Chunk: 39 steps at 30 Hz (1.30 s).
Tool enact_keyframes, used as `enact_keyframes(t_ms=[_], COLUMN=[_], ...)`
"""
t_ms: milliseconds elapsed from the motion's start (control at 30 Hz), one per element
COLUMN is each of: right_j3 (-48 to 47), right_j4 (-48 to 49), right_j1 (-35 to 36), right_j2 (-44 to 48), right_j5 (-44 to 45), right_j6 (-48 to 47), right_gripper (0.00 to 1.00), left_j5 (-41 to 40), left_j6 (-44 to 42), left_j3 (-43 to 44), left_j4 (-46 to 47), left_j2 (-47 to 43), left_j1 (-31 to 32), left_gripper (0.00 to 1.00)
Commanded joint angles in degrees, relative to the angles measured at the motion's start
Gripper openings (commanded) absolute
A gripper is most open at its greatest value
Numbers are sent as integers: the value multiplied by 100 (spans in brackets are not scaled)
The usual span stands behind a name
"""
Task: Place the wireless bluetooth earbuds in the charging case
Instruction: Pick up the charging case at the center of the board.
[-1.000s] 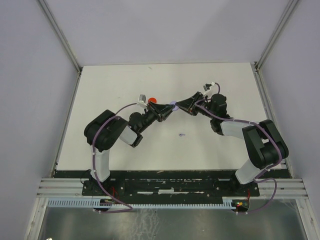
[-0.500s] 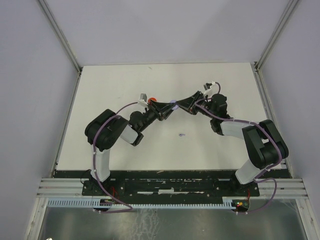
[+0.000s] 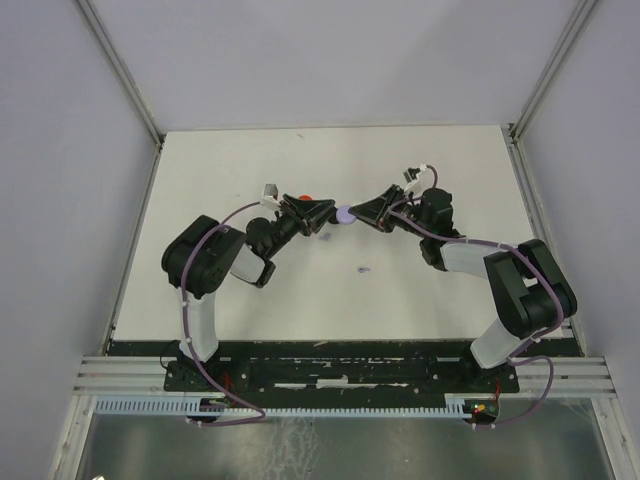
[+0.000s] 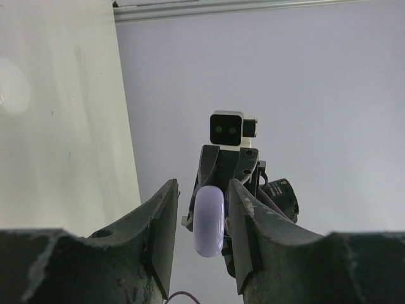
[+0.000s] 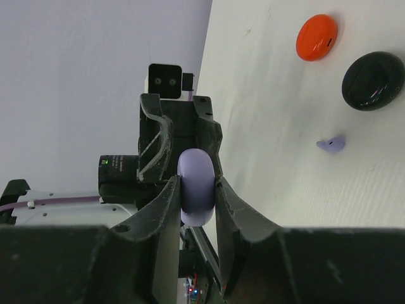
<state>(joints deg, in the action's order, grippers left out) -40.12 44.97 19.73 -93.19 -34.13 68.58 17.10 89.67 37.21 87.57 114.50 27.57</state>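
Note:
My right gripper (image 3: 354,212) (image 5: 197,185) is shut on a closed lavender charging case (image 3: 345,213) (image 5: 195,195) and holds it edge-on above the table. My left gripper (image 3: 326,214) (image 4: 202,190) faces it from the left, open. In the left wrist view the case (image 4: 209,221) shows in the gap between my left fingers, clear of both pads. A tiny lavender earbud (image 3: 364,269) (image 5: 331,144) lies on the table in front of the grippers. Another earbud lies near the left gripper.
A red round case (image 5: 316,37) (image 3: 303,199) and a black round case (image 5: 373,79) lie on the table near the left gripper. A pale round shape (image 4: 12,85) shows on the table in the left wrist view. Walls enclose the table (image 3: 420,290).
My left gripper has opened, let go of the lavender case and drawn back to the left. My right gripper still holds the case in the same place.

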Motion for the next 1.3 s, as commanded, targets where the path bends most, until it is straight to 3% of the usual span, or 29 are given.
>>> enact_keyframes(t_ms=[0,500,967,1267], right_j3=[-84,-378,-462,-488], right_j4=[124,-157,-164,-276], right_j1=[-6,-99,-120,-131], right_j2=[210,72,105,109], right_j5=[-335,-815,-1052,-1076], right_j6=[-212,-418,-433,-512], right_gripper=[14,13,12,11], left_j5=[632,1817,2094,2063], left_j6=[286,107,-556,-629], left_j3=[194,248,319,310], left_j4=[1148,547,-653,-741], left_j2=[-201,-372,-512,-471], left_j1=[-31,-161,-166,-179], left_gripper=[44,43,43,43])
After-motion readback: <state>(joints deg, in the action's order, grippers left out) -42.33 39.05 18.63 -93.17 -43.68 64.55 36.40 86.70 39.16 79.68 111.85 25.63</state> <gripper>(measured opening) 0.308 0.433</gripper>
